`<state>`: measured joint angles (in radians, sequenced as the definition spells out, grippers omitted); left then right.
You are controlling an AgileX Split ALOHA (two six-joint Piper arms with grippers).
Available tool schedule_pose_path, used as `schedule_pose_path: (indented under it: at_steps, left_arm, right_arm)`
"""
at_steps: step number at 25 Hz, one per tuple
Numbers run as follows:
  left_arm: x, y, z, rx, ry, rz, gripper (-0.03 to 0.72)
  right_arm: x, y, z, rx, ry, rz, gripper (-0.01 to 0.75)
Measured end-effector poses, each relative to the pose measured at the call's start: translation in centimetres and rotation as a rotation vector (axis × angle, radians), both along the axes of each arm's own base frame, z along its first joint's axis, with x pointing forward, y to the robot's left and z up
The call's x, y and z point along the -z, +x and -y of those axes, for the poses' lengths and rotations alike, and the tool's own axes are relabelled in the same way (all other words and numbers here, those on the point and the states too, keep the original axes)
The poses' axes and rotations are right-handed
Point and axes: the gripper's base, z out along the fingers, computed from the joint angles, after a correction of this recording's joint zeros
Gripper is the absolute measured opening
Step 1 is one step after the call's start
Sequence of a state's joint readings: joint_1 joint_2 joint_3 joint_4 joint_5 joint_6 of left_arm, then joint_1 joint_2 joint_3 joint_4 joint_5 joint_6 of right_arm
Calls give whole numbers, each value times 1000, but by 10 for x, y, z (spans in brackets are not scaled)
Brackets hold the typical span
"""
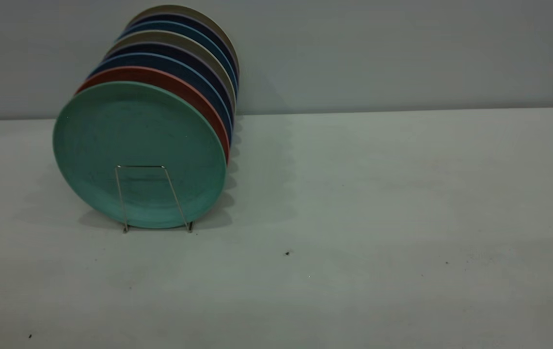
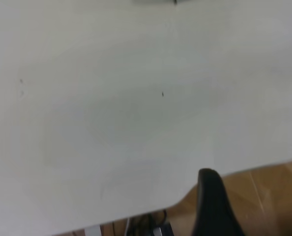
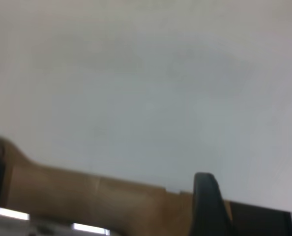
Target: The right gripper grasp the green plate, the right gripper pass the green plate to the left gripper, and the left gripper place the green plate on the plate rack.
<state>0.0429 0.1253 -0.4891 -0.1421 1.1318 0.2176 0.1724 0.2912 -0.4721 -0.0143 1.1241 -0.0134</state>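
The green plate [image 1: 135,145] stands upright in the front slot of the plate rack [image 1: 140,166], at the left of the table. A wire loop of the rack crosses the plate's lower face. Neither gripper shows in the exterior view. In the left wrist view, a black part of my left gripper [image 2: 212,206] hangs over the table's edge, away from the plate. In the right wrist view, a black part of my right gripper [image 3: 207,206] is also near a table edge. Neither wrist view shows the plate or anything held.
Behind the green plate stand a salmon-pink plate [image 1: 179,87], then several dark blue [image 1: 194,72] and beige plates in a row toward the wall. The white table [image 1: 378,194] stretches to the right. Wooden floor [image 2: 264,187] shows beyond the table's edge.
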Motion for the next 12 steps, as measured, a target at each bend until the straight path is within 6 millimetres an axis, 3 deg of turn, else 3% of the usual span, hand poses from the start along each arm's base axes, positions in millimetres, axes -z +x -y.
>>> schedule_pose_path:
  at_steps: [8, 12]
  left_arm:
    - [1, -10, 0, 5, 2, 63, 472]
    - [1, -18, 0, 65, 1, 121, 472]
  right_arm:
    - [-4, -40, 6, 150, 27, 279, 480]
    - [-4, -43, 6, 166, 26, 297, 480]
